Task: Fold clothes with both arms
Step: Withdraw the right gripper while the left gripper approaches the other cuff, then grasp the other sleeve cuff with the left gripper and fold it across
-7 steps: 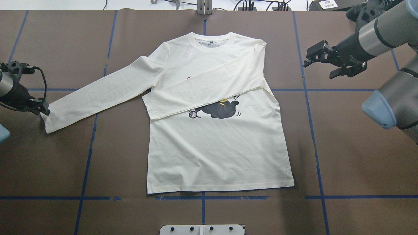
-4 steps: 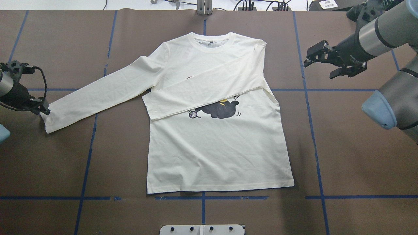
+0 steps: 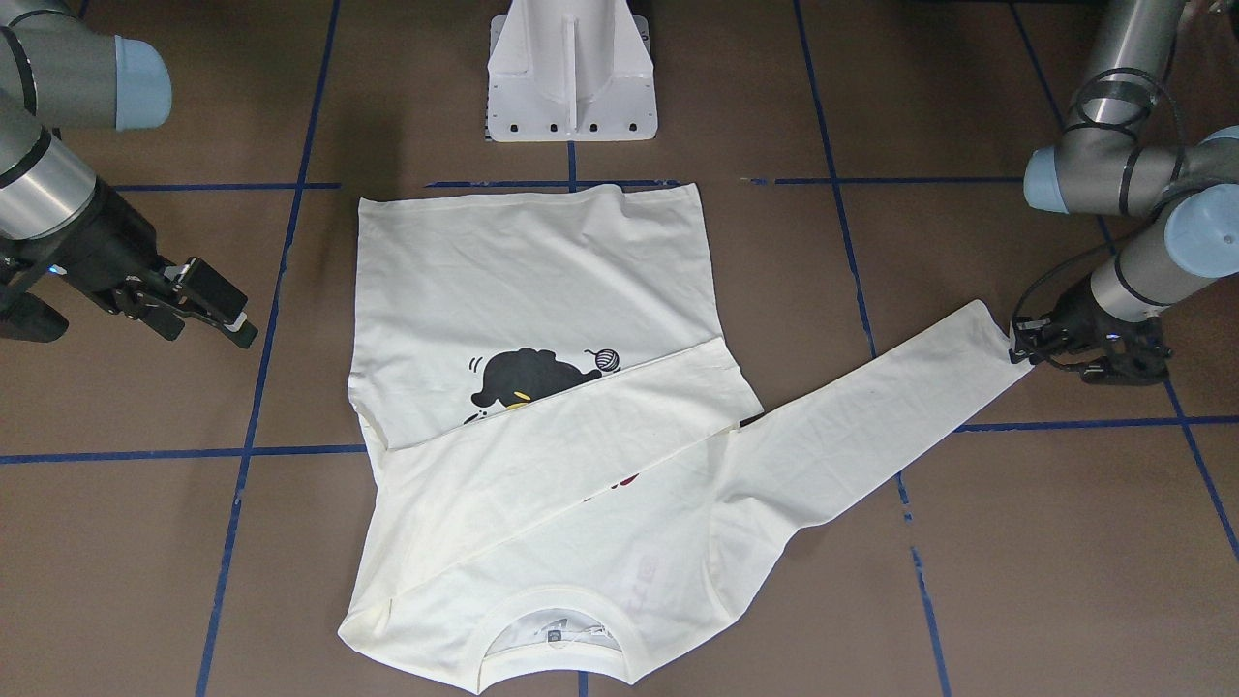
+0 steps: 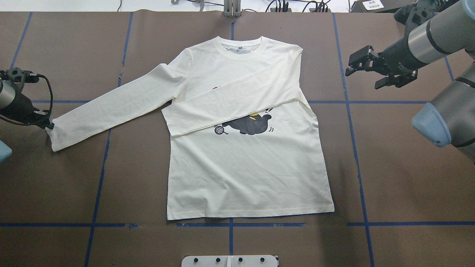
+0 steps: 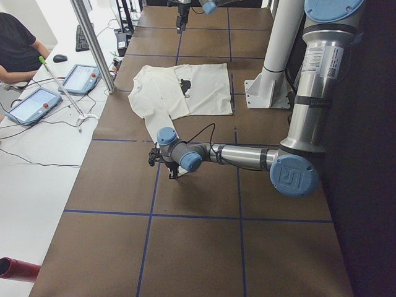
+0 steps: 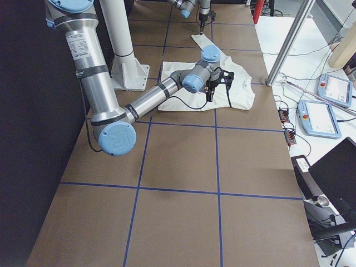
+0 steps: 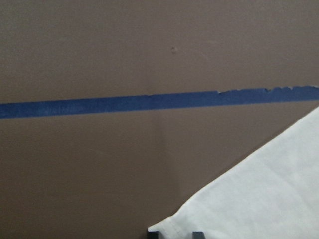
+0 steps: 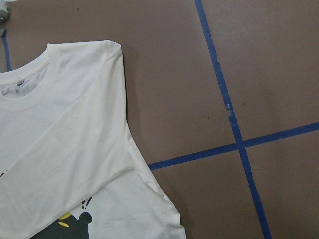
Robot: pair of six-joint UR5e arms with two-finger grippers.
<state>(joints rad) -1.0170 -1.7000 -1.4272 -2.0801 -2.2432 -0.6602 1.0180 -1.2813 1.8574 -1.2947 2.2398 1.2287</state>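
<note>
Seemingly, left end effector [image 4: 50, 126] touches sleeve [image 4: 111, 107].

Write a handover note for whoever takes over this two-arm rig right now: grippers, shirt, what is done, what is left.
Cream-white long-sleeved T-shirt with black cat print: flat, collar away from the robot.
Left gripper: at the cuff of the outstretched sleeve, fingertips either side of the cuff corner; grip unclear.
Right gripper: open, empty, above the brown table beside the shirt's shoulder.
Done: other sleeve folded across the chest.
Left: fold the outstretched sleeve in, then the body.
</note>
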